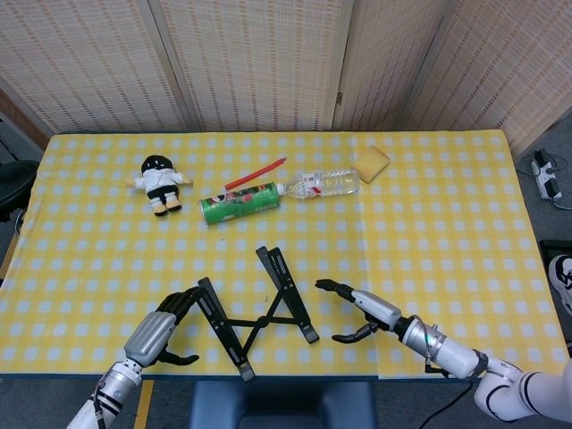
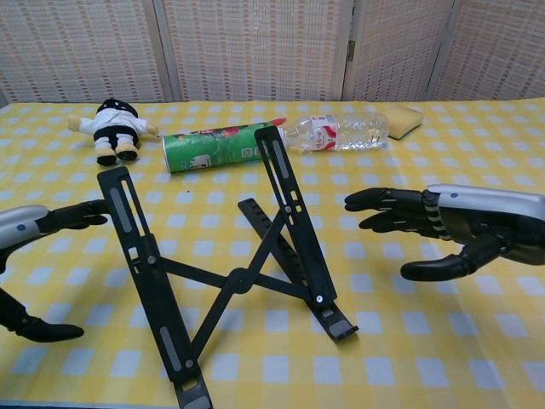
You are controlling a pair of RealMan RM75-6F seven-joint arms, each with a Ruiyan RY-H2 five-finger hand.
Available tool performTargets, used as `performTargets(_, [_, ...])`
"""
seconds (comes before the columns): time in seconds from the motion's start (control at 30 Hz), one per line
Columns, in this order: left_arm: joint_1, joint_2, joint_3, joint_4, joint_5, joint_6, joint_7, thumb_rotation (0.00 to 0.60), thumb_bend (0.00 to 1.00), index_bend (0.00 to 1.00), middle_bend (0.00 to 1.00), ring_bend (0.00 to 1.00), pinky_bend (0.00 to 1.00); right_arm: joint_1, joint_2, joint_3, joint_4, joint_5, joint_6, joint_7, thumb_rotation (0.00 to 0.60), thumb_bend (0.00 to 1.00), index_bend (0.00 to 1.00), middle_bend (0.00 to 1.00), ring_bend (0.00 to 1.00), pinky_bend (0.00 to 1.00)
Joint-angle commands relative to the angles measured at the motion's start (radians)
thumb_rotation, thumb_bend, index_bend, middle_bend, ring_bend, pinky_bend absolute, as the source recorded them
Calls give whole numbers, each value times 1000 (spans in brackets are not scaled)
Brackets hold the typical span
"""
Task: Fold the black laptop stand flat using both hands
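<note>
Black and thin, the laptop stand [image 1: 255, 308] sits near the front edge of the surface [image 1: 447, 223], at about 6 o'clock from the green can [image 1: 239, 203]. It is not folded yet. Its two long bars lean up and stand apart, and thin crossed bars join them in the middle. Each long bar has a little lip at the bottom end.

My left hand [image 1: 159, 329] is at the stand's 9 o'clock. Its fingers are spread and hold nothing. The fingertips [image 2: 95, 210] look very close to the left bar, but I cannot tell if they touch it. My right hand [image 1: 356, 309] is at the stand's 3 o'clock, apart from the right bar. It is wide open too, thumb low and fingers high, and it holds nothing.

I think a few things could go wrong. If I push with only one hand, the light stand may just slide over the cloth or tip over and not fold. If I push the bars at the wrong spot, the crossed bars may jam. A finger could get pinched between the bars as they close. A slide could also take the stand off the front edge, since it sits so near.
</note>
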Motion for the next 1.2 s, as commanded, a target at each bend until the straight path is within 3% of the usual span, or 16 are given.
performTargets(0.03, [-14, -25, -19, 0, -45, -25, -28, 600, 157, 0, 0, 0, 0, -1, -4, 0, 3, 0, 3, -7, 443, 278, 0, 44, 71, 0])
performTargets(0.33, [-39, -58, -24, 3, -63, -48, -5, 600, 157, 0, 0, 0, 0, 17, -14, 25, -9, 15, -4, -16, 444, 278, 0, 45, 68, 0])
performTargets(0.7, [-61, -100, -41, 2, -121, -55, 62, 600, 157, 0, 0, 0, 0, 100, 41, 68, -150, 47, -88, 28, 438, 265, 0, 52, 63, 0])
performTargets(0.87, [-66, -117, -49, 2, -152, -51, 86, 600, 156, 0, 0, 0, 0, 117, 70, 93, -199, 90, -126, -31, 438, 262, 0, 58, 63, 0])
performTargets(1.2, [-91, -134, -63, -11, -180, -70, 90, 600, 156, 0, 0, 0, 0, 85, 18, 97, -147, 163, -169, -83, 435, 263, 0, 62, 60, 0])
